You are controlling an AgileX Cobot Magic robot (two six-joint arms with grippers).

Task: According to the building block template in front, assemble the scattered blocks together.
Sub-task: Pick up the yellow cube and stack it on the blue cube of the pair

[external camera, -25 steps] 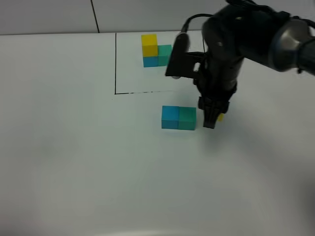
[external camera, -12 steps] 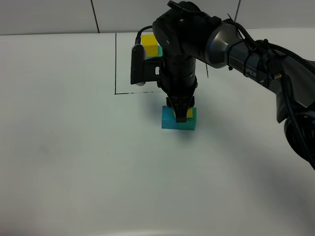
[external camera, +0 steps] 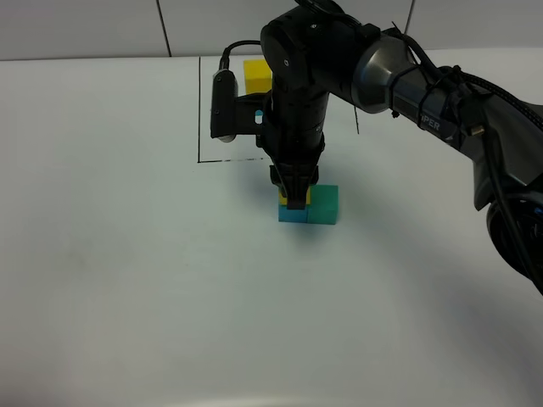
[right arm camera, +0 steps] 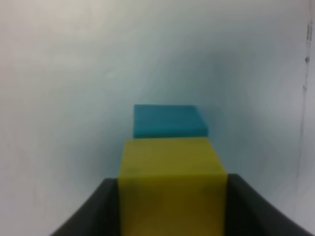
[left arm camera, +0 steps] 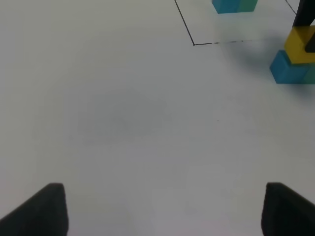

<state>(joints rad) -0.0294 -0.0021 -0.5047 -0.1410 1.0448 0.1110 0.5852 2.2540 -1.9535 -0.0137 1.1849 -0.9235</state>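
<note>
While clamped on the yellow cube (external camera: 303, 197), right gripper (external camera: 296, 202) has shifted toward 9 o'clock, now over blue cube (external camera: 291, 214), teal cube (external camera: 324, 204) uncovered, left gripper's opening unclear.

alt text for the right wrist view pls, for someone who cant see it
The right claw grips a yellow block between its dark fingers, just above a blue block on the white table. A thin black line runs along one edge.

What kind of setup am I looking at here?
Probably a lab test bench: a bare white table with a black-lined template rectangle drawn on it, small coloured cubes, and the right hand holding a yellow cube.
</note>
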